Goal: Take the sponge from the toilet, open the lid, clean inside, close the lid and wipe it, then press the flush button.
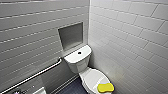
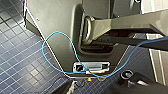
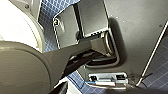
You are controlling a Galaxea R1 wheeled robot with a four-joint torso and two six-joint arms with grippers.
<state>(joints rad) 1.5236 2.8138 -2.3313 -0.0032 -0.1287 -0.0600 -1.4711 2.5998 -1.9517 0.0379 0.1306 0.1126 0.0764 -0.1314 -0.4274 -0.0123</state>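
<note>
The sponge [image 1: 105,87] is small, bright yellow and rounded, a bit like a peanut. It lies flat on the lid [image 1: 91,77], near the front end, far from the tank. The lid is shut.

I think the sponge is very light and soft. It will squash when it is pinched, so a gentle squeeze should be enough. It does not look like it can break. Its skin looks a little rough, so it should not slip much. The best place to take hold looks like the thin middle part, from the two long sides, coming down from above. The lid under it is hard, smooth and shiny, so the sponge could slide if it is pushed from the side before it is held.

The lid belongs to the white toilet [image 1: 76,65]. Behind the lid is the boxy tank, and the small dark flush button [image 1: 79,52] sits in the middle of the flat tank top.

Beside the toilet a grey grab rail [image 1: 37,73] runs along the tiled wall [image 1: 130,37]. Above the tank there is a square hole in the wall, like a little shelf [image 1: 71,35]. The floor [image 1: 71,88] has dark blue tiles.

In the left wrist view a thin blue cable [image 2: 57,33] loops over the robot's grey body.

For the left tool and the right tool, I cannot tell if they are spread or pressed together
</note>
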